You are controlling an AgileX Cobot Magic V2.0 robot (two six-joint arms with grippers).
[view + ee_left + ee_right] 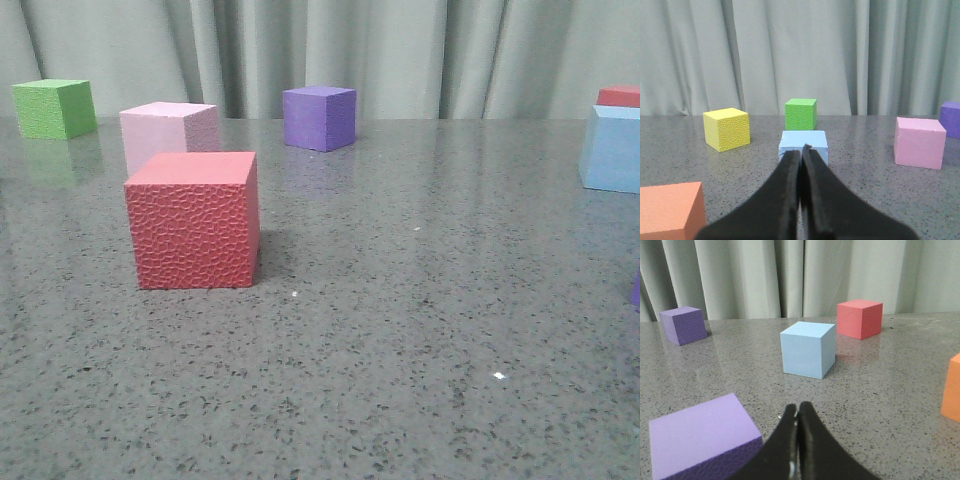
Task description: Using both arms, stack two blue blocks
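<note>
So, step in hand: neither pale sky-blue cube is picked up yet; by my judgement I am at the very start, lining up on each one before reaching.
Left gripper (801, 150): my dark angular fingers are pressed together with nothing between them, pointing at the first pale sky-blue matte cube (803, 145), which sits on the speckled grey tabletop (865, 175) just beyond the fingertips; I cannot tell whether the tips touch it.
Around that cube: a green cube (801, 113) stands behind it, a textured yellow cube (727, 129) off to one side, a pale pink cube (919, 142) to the other, and an orange-red cube (670, 210) close to the camera.
Right gripper (798, 410): these fingers are also closed together and empty, hanging low over the table.
Second blue cube (807, 349): it rests well ahead of my right fingertips, clearly apart from them, with a red cube (860, 318) behind it and a large purple cube (700, 437) near the fingers.
Front view: neither arm shows; one blue cube (612, 148) sits at the far right edge with a red block (620, 96) behind it, though it may be resting on top.
Next move, as I judge it: part the fingers of one gripper, bring them around its blue cube's side faces, and close squarely so it lifts level.
Watch for: the purple cube crowding my right approach.
</note>
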